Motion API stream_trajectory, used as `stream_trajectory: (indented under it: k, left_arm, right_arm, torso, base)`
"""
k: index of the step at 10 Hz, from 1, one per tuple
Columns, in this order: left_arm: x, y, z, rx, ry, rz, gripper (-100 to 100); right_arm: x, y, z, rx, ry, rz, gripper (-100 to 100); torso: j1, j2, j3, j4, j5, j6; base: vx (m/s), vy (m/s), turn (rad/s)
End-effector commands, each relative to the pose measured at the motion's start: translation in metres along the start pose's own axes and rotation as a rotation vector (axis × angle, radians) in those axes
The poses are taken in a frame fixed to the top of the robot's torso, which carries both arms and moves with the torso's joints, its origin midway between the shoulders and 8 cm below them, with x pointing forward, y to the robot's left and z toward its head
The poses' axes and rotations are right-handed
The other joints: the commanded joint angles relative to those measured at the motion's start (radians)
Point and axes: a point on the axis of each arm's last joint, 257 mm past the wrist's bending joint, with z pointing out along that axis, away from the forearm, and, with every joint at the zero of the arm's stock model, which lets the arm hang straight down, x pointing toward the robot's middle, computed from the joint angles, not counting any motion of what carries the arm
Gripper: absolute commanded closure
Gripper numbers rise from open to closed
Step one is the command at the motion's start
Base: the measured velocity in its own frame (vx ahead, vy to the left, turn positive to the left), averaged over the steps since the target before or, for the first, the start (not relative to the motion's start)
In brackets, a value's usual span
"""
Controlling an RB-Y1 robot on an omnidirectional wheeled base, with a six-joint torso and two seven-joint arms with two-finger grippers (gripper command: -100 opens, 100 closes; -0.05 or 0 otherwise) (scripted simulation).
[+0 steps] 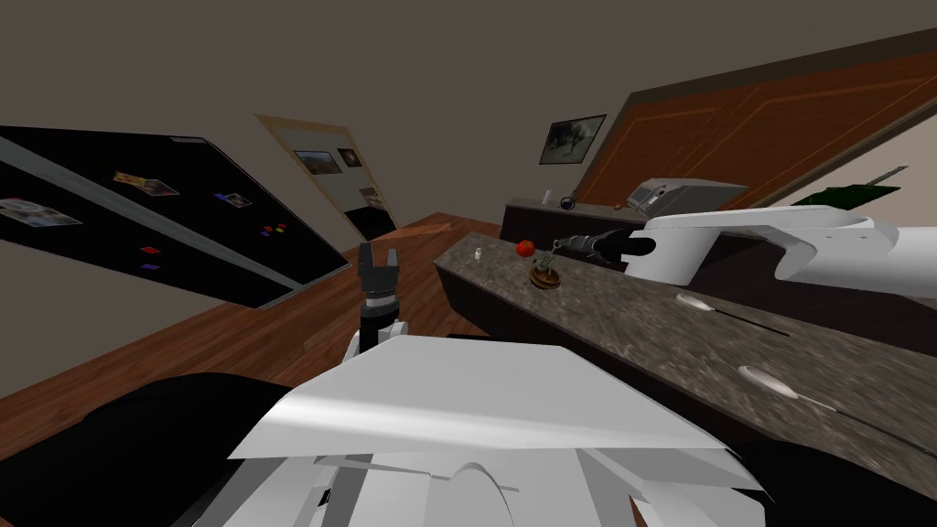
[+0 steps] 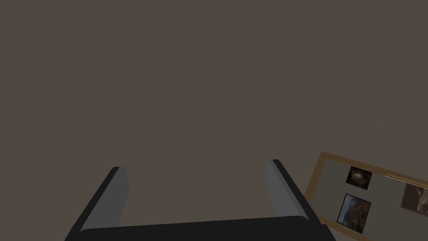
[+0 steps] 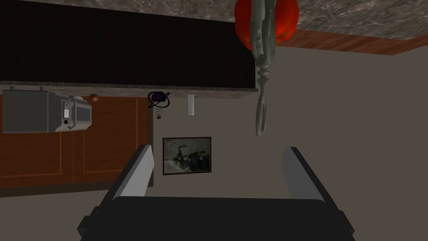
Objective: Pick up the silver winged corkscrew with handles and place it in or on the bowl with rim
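Observation:
A grey winged corkscrew (image 1: 546, 266) stands upright on a small brown bowl (image 1: 546, 281) on the dark stone counter (image 1: 640, 320). My right gripper (image 1: 559, 244) reaches over the counter just beyond the bowl. In the right wrist view the corkscrew (image 3: 262, 71) rises ahead of the open right gripper (image 3: 217, 167), apart from both fingers and nearer one of them. A red tomato (image 3: 266, 19) lies behind it. My left gripper (image 1: 378, 262) is raised over the floor beside the counter, and the left wrist view shows its fingers (image 2: 278, 188) wide apart with nothing between them.
The tomato (image 1: 524, 247) and a small white shaker (image 1: 478, 252) sit near the bowl. Two long-handled utensils (image 1: 705, 305) (image 1: 773, 382) lie further along the counter. A grey microwave (image 1: 673, 194) stands on the back counter. A black fridge (image 1: 137, 220) is at the left.

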Motion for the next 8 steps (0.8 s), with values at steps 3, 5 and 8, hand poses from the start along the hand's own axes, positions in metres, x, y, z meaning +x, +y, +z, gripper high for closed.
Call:
stream_trajectory:
  k: [3,5,8]
  left_arm:
    - [0.0000,0.0000,0.0000,0.000,0.000,0.000,0]
    - [0.0000,0.0000,0.0000,0.000,0.000,0.000,0]
    - [0.0000,0.0000,0.0000,0.000,0.000,0.000,0]
  right_arm:
    - [-0.0109,0.0148,-0.0026,-0.010,0.004,-0.003,-100]
    - [-0.0116,0.0152,-0.0026,-0.010,0.004,-0.004,0]
    - [-0.0116,0.0152,-0.0026,-0.010,0.004,-0.004,0]
  torso:
    - [0.000,0.000,0.000,0.000,0.000,0.000]
    - [0.002,-0.001,-0.001,0.000,0.000,0.000]
    - [0.003,-0.001,-0.001,0.000,0.001,0.000]
  base:
    - [-0.020,-0.038,-0.025]
    - [0.000,0.000,0.000]
    - [0.000,0.000,0.000]
